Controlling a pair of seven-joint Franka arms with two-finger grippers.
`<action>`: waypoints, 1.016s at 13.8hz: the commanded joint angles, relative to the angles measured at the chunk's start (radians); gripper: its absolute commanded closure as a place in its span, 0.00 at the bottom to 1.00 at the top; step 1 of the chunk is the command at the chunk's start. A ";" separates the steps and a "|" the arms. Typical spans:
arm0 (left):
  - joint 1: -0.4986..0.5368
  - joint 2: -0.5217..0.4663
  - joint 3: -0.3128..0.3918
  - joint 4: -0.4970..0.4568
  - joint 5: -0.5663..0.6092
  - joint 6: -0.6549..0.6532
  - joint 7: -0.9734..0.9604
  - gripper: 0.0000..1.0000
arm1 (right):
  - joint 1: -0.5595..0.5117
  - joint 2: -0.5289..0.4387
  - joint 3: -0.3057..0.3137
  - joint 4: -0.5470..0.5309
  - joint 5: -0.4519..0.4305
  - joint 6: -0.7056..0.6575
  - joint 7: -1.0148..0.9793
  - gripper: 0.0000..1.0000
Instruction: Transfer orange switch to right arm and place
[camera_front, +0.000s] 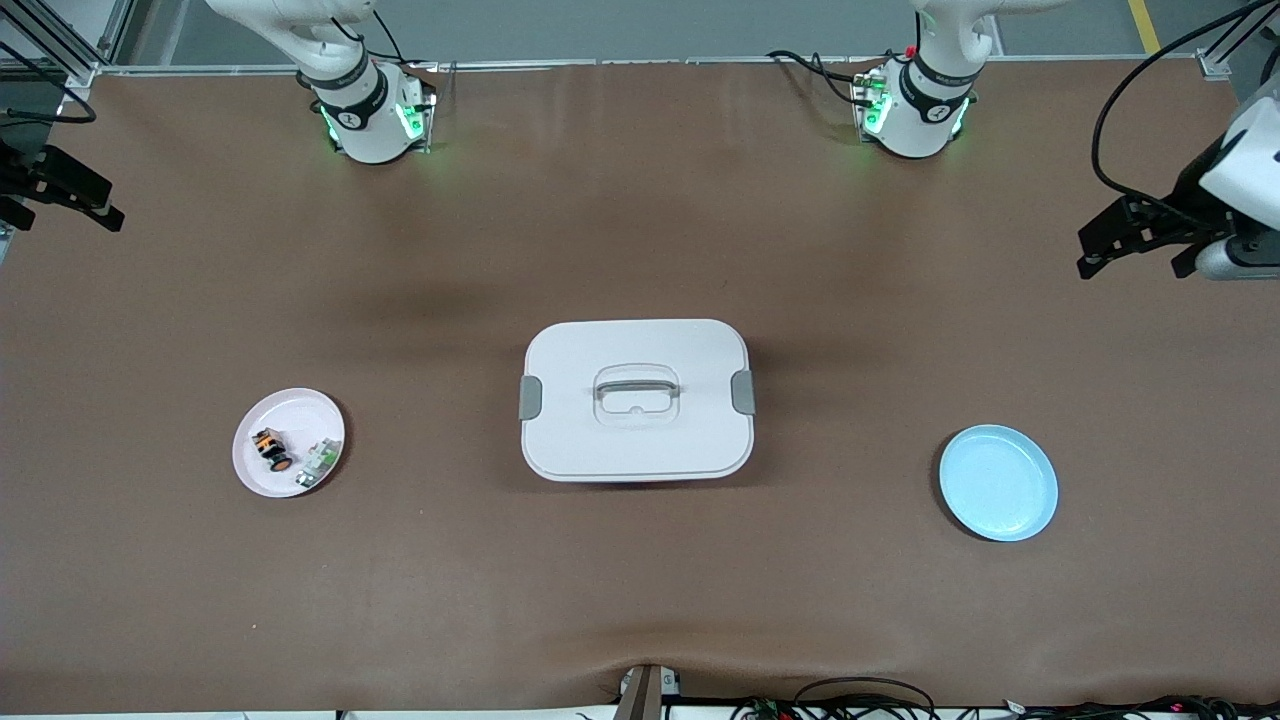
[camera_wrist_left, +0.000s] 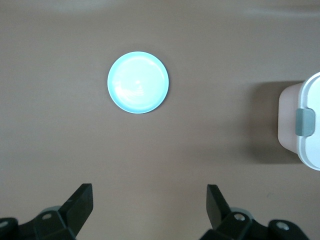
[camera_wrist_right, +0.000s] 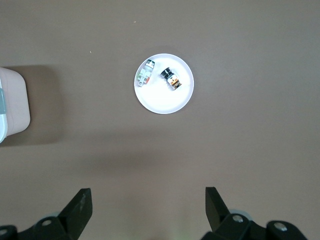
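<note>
Both my grippers hang high at the table's ends, empty, jaws spread wide. My right gripper is up over bare table at the right arm's end; my left gripper hovers likewise at the left arm's end.

The orange switch lies on the pink plate, well below and ahead of my right fingertips, just beside a white-and-green part, apart from it as far as I can tell. The blue plate sits below my left gripper, bare. The lidded white box stands between the plates.

Step in hand, as I judge: first approach to the switch. Come straight down, jaws across the black body, clear of the neighbour part and plate rim. Grip low so that part of the switch stays exposed for the handover.
</note>
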 joint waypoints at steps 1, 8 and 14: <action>0.005 0.007 -0.004 0.021 -0.002 -0.008 0.016 0.00 | -0.004 -0.015 0.007 -0.011 -0.008 0.000 0.016 0.00; 0.015 0.001 0.001 0.034 -0.012 -0.031 0.016 0.00 | -0.004 -0.015 0.005 -0.011 -0.006 0.002 0.016 0.00; 0.011 0.004 -0.001 0.054 -0.012 -0.065 0.011 0.00 | -0.004 -0.015 0.005 -0.011 -0.006 0.003 0.016 0.00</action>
